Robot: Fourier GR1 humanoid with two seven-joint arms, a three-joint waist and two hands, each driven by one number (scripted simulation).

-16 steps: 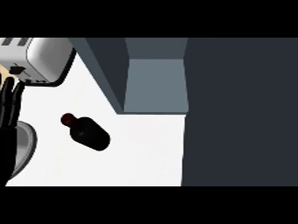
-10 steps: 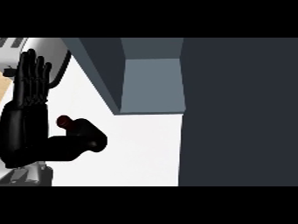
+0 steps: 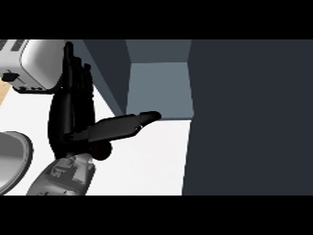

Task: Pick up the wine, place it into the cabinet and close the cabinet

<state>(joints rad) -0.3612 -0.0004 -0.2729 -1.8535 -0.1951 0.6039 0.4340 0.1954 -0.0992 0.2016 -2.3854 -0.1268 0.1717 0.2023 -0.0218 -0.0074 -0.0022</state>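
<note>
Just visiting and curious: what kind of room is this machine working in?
Most likely a kitchen. A white toaster stands on a pale counter, and an open grey cabinet sits beside it, with a robot hand stretched over the counter.

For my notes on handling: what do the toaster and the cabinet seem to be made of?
The toaster looks like brushed or satin metal, silver-white with soft highlights and dark slots on top. The cabinet looks like matte painted board, flat grey-blue with no shine, though the exact material is unclear.
</note>
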